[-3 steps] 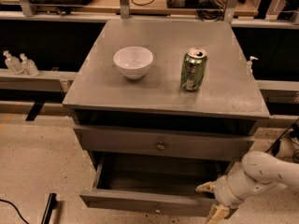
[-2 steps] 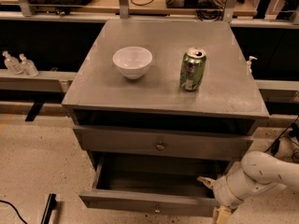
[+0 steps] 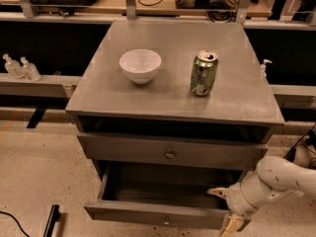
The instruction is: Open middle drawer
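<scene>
The middle drawer [image 3: 148, 213] is pulled well out from the grey cabinet [image 3: 163, 100], its dark inside showing and its small knob [image 3: 166, 221] at the centre of the front. At its right front corner is the gripper [image 3: 223, 210], fingers spread apart: one fingertip [image 3: 216, 191] points in over the drawer's inside, the other [image 3: 230, 226] hangs down in front of the panel. Whether either touches the drawer, I cannot tell. The white arm [image 3: 281, 177] reaches in from the right. Above, the top drawer [image 3: 123, 149] sits closed. Up on the cabinet top, a white bowl [image 3: 140, 65] on the left, a green soda can [image 3: 204, 73] upright to its right, well apart.
</scene>
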Robot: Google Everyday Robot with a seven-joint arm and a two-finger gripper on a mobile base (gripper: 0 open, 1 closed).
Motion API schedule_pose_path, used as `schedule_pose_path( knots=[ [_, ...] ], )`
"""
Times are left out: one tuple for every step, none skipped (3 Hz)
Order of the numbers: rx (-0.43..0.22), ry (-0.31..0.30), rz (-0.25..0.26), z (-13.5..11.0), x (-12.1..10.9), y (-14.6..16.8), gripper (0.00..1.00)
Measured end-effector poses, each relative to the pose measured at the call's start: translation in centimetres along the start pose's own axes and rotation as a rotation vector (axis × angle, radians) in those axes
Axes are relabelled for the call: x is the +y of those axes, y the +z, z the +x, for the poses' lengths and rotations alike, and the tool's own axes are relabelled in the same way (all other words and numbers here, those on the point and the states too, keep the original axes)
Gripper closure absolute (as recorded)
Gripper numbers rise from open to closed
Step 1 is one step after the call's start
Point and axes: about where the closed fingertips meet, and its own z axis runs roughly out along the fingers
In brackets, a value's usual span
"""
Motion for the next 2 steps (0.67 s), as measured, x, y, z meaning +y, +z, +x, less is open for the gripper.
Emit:
schedule_pose_path(
  knots=[
    [0.026,0.013,0.05,-1.2,-1.3,-1.7,0.39],
    [0.043,0.021,0.098,-2.1,-2.4,-2.5,0.62]
  ],
)
